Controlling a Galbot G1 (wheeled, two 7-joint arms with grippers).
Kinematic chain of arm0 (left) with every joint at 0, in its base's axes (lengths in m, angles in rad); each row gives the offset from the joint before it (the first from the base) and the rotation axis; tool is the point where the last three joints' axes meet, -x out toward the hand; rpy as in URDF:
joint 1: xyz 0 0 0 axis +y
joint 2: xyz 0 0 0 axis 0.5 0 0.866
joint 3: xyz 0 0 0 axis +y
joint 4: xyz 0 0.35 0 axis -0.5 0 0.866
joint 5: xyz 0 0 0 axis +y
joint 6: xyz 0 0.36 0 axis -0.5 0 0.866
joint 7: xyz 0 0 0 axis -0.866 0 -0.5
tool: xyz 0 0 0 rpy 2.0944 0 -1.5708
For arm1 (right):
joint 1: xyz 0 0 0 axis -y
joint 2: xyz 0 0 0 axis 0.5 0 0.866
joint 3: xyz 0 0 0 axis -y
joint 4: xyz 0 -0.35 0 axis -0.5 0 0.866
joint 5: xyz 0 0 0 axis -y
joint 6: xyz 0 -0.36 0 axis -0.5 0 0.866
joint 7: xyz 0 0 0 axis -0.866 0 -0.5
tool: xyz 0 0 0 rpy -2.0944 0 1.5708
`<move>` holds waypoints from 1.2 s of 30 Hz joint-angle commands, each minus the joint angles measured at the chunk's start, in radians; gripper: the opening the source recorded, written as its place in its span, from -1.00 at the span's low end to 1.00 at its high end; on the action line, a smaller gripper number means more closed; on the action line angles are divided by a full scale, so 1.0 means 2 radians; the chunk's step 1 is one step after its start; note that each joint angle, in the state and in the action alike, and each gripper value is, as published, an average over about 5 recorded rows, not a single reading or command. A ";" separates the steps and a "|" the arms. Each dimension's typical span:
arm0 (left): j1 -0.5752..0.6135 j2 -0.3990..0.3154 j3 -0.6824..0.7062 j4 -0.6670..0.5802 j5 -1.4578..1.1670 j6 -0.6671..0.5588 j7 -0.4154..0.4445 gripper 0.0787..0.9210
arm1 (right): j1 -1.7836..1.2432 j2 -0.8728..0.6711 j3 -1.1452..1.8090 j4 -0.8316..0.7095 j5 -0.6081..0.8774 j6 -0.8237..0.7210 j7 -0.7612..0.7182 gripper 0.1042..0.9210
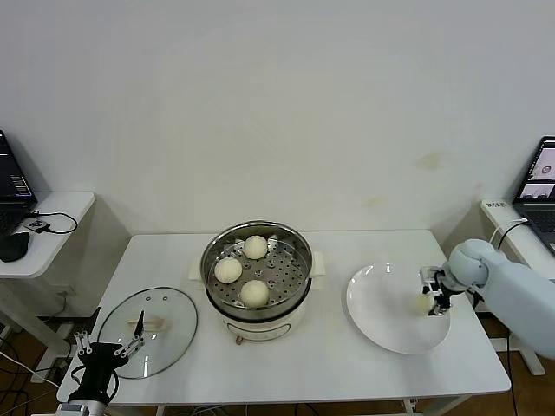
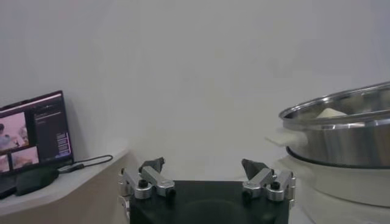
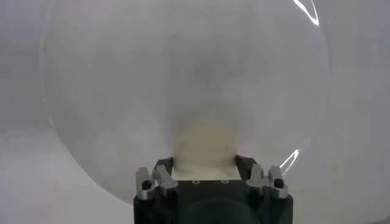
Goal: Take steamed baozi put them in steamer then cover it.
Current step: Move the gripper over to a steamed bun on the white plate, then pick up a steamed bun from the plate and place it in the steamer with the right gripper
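The steamer stands mid-table with three steamed baozi on its perforated tray: one at the back, one at the left, one at the front. My right gripper is closing on the fourth baozi at the right edge of the white plate; the right wrist view shows that baozi between the fingers. The cover lies flat on the table left of the steamer. My left gripper is open and empty at the cover's near-left edge. The left wrist view shows the steamer side-on.
A side table with a laptop and a mouse stands at the left. Another laptop stands at the right. The table's front edge runs just below the cover and the plate.
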 commanded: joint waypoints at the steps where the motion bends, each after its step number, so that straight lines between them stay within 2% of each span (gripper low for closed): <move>1: -0.001 0.000 0.000 -0.001 0.000 0.000 0.000 0.77 | 0.015 -0.004 -0.004 0.018 0.014 -0.008 -0.007 0.16; 11: -0.006 0.002 0.003 0.000 0.000 0.001 0.001 0.77 | 0.229 -0.026 -0.133 0.111 0.125 -0.046 -0.017 0.16; 19: -0.010 0.004 0.006 -0.004 -0.001 0.002 0.002 0.77 | 0.427 0.054 -0.273 0.140 0.294 -0.115 0.014 0.19; 28: -0.007 0.004 -0.001 -0.011 -0.001 0.002 0.001 0.77 | 0.432 0.175 -0.299 0.127 0.423 -0.197 0.081 0.20; 36: -0.002 -0.001 -0.007 -0.013 0.002 -0.002 0.000 0.77 | 0.382 0.262 -0.306 0.090 0.455 -0.238 0.126 0.20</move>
